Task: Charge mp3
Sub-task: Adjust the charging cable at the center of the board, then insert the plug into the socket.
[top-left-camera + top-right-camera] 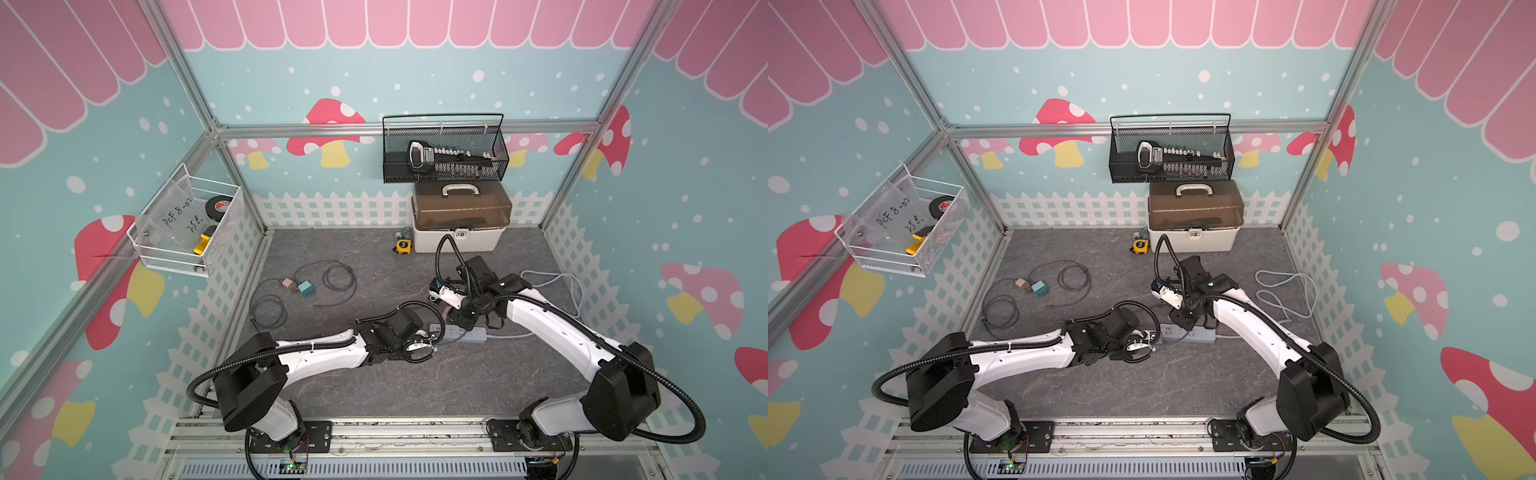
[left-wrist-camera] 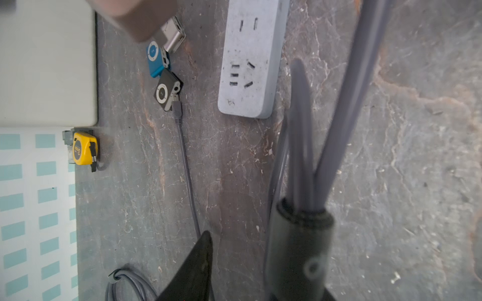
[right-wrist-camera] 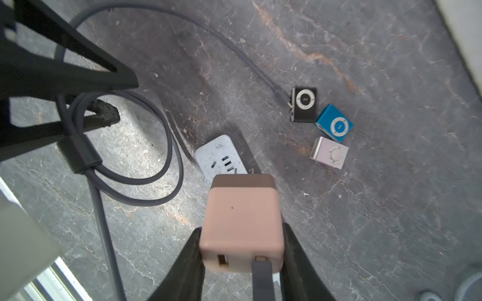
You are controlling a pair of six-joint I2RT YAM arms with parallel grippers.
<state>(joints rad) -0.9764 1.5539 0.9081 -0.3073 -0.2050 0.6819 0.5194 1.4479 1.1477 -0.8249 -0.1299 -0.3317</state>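
Step in hand: plugging the charger into mains. The right gripper (image 3: 242, 229) is clamped on the pink USB wall adapter (image 3: 241, 206), one jaw on each side and prongs facing away from the wrist. The adapter is raised over the near end of the grey power strip (image 3: 221, 159) and not yet seated in any socket. The grey USB cable (image 3: 167, 146) is already in one adapter port; the port beside it is empty. The left gripper (image 3: 121, 100) has its jaws apart. The strapped cable coil hangs across one finger and does not look pinched. The task's things, three clip mp3 players, lie on the table just beside the strip, well clear of both grippers. They are the black mp3 (image 3: 303, 104), the blue mp3 (image 3: 335, 123) and the pink mp3 (image 3: 330, 152). The cable's small plug (image 2: 177, 105) sits at the black mp3's edge with metal still showing, so it is probably not fully in, though that is unclear. The yellow tape measure (image 2: 83, 148) is off by the wall and irrelevant. The next move likely needs the two prongs lined up with the strip's two-slot socket (image 2: 247, 24). A straight push should follow. The strip is loose and may slide, so the left arm may need to brace it. After that, the small plug at the black mp3 should be checked and seated.
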